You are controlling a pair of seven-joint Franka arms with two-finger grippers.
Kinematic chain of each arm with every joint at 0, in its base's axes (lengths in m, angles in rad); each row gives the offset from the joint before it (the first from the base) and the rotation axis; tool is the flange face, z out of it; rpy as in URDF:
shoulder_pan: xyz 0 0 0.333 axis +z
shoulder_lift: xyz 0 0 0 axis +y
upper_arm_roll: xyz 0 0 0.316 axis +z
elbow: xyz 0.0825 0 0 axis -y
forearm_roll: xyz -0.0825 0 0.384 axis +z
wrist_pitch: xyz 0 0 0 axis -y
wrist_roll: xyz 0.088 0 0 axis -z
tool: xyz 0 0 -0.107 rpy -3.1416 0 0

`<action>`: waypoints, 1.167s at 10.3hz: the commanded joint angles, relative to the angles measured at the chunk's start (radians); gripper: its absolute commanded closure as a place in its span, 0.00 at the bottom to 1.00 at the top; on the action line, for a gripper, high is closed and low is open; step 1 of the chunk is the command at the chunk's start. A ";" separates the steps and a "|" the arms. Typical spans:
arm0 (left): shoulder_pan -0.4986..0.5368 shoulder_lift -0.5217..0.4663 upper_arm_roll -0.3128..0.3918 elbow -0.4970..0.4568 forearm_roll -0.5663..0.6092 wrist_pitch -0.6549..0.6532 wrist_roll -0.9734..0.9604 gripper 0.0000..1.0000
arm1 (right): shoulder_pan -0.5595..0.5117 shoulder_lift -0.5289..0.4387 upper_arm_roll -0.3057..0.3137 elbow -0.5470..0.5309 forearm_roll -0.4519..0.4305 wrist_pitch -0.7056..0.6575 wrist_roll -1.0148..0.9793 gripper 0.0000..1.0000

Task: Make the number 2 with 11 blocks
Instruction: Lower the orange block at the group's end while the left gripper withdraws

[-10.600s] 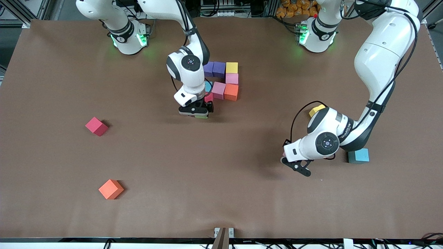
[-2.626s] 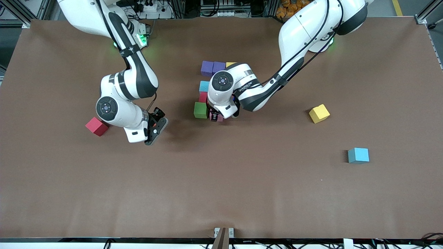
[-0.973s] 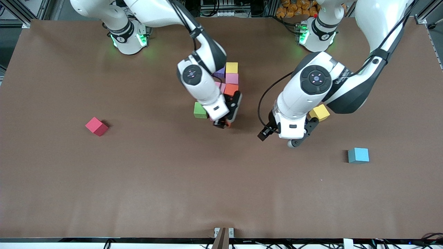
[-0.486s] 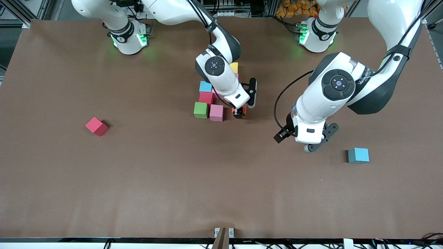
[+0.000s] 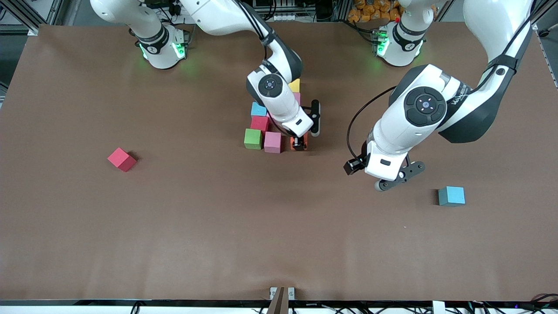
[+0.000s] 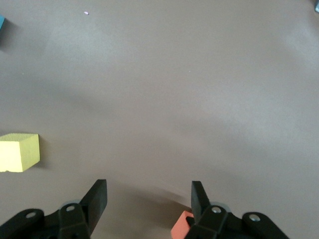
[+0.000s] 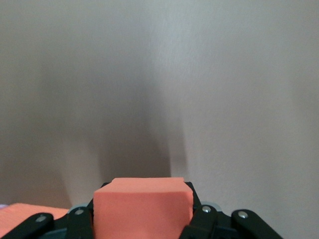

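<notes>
A stray red block [image 5: 121,159] lies alone on the desk [image 5: 174,226] toward the right arm's end. At mid-desk the number 2 [image 5: 272,124] stands partly built: green block [image 5: 253,139] touching pink block [image 5: 272,142] in its nearest row, and the right gripper [image 5: 299,144], clamped on an orange block [image 7: 143,207], is low just beside the pink one. Toward the left arm's end the left gripper [image 6: 148,199] hangs with fingers apart over bare desk, a yellow block [image 6: 19,152] and a loose light blue block [image 5: 451,196] near it.
</notes>
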 commanded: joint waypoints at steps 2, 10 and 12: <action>0.002 -0.023 0.011 -0.015 0.019 -0.014 0.067 0.23 | 0.019 0.037 -0.012 -0.007 0.005 0.033 -0.017 1.00; -0.005 -0.011 0.012 -0.015 0.019 -0.012 0.070 0.23 | -0.016 0.030 -0.012 -0.076 0.005 0.033 -0.078 1.00; -0.005 -0.005 0.012 -0.015 0.019 -0.012 0.072 0.23 | -0.029 0.019 -0.012 -0.107 0.005 0.048 -0.095 1.00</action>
